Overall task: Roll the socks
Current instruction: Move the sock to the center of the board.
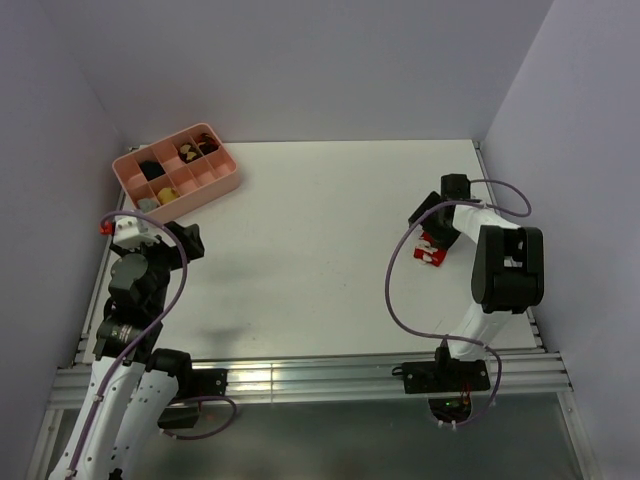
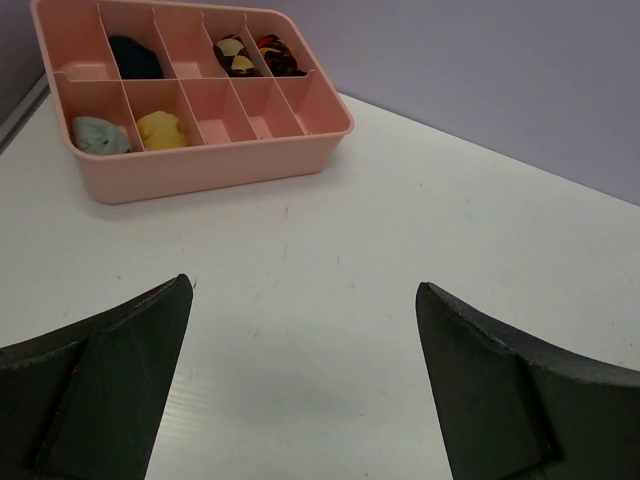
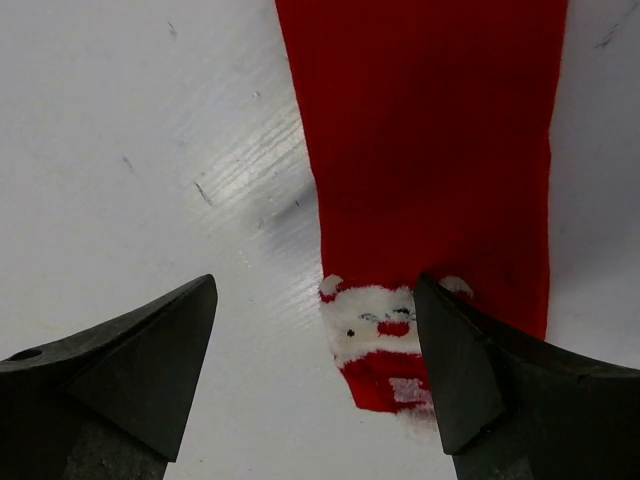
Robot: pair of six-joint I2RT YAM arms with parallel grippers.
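Top: socks (image 1: 432, 252) lie flat, right side, mid-depth, under right gripper (image 1: 431, 240). Left gripper (image 1: 135, 228) at far left, near tray (image 1: 226, 184).
Left wrist: jaws wide, empty.
Right wrist: jaws apart over Santa-face end, nothing pinched. Fabric likely soft, light, floppy; pinch that end's edge.

Looking down from high above and behind the arm bases, facing the back wall (image 1: 300, 60), taking in the whole table (image 1: 320, 230) from afar. Riding on the left wrist, sitting well above the table, looking forward and slightly down past the left gripper (image 2: 302, 283) toward the tray (image 2: 200, 170), some way off. Riding on the right wrist, pointing almost straight down, hanging very close over the socks (image 3: 420, 150), with the right gripper (image 3: 314, 278) at the bottom edge. Sharing the tray between top and left wrist views; sharing the socks between top and right wrist views.
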